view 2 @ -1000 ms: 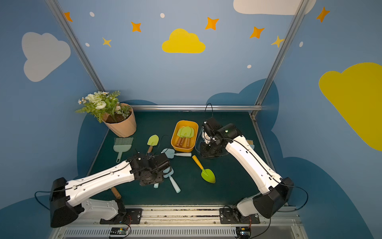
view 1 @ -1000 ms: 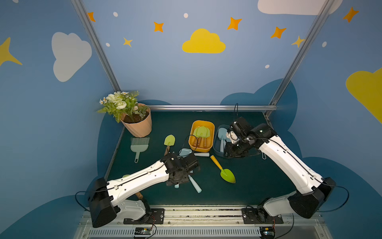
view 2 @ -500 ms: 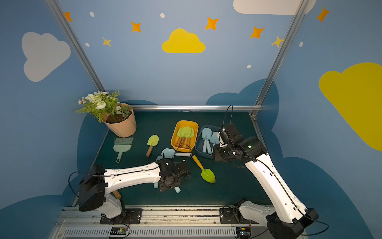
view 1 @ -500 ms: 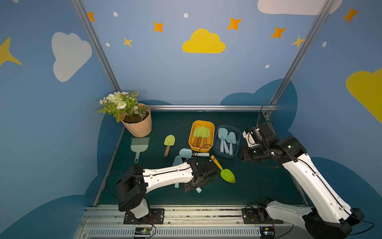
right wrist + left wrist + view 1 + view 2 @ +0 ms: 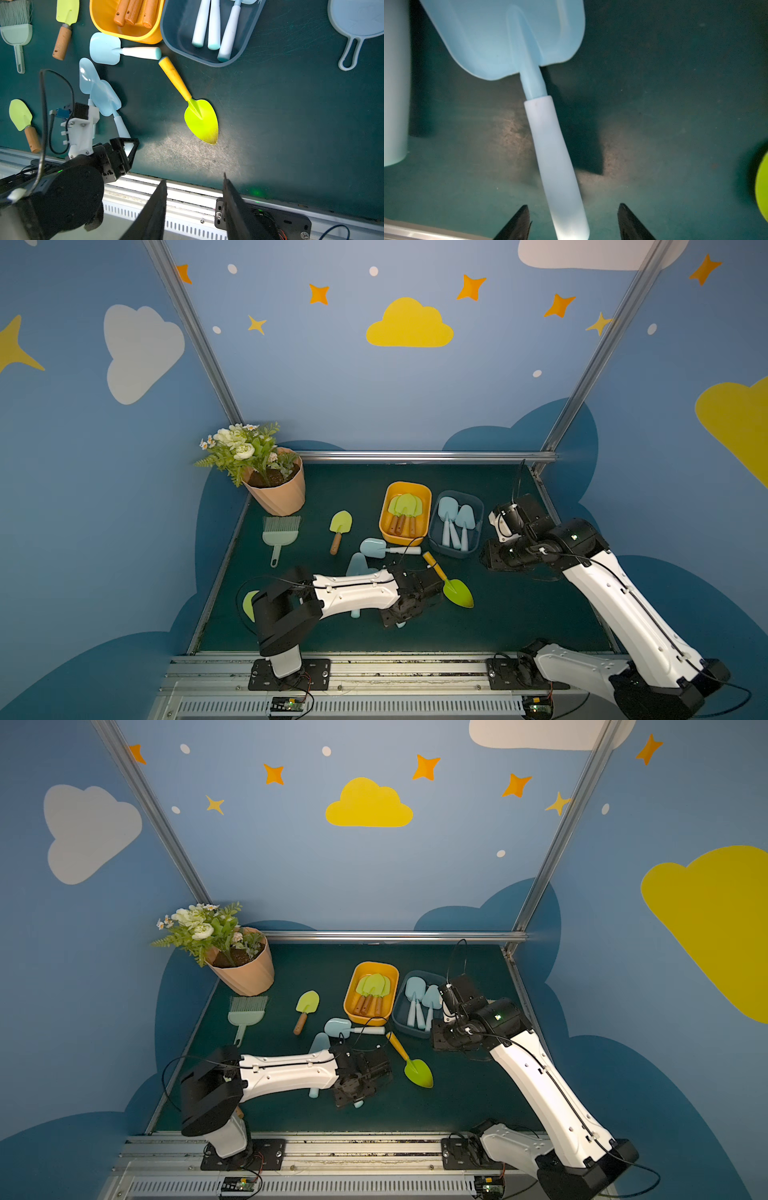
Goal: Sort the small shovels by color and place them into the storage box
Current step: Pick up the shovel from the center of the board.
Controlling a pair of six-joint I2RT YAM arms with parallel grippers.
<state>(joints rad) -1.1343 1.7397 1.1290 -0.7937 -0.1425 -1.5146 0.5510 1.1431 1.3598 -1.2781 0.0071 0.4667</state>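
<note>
Plastic, light blue, with a pale handle that widens toward its free end: the light blue shovel (image 5: 556, 158) lies flat on the desk (image 5: 519, 614) near the front edge, left of centre. The left gripper (image 5: 573, 205) is directly over it. The jaws stand wide apart, one on each side of the handle's free end, with a gap on each side, and it holds nothing. The right gripper (image 5: 194, 178) hangs over the desk's right side, just beside the blue-grey box (image 5: 453, 552), jaws partly apart and empty.

Expect the shovel to be light and stiff, with a smooth, slippery handle. Take hold across the wide part of the handle, a little in from the rounded end, so that the taper cannot squeeze it out of the jaws. Its blade overlaps that of a second light blue shovel (image 5: 87, 72), so lifting may drag that neighbour. Deliver it to the blue-grey box, where three pale handles show. The yellow box (image 5: 383, 514) beside it holds lime-green shovels.
</note>
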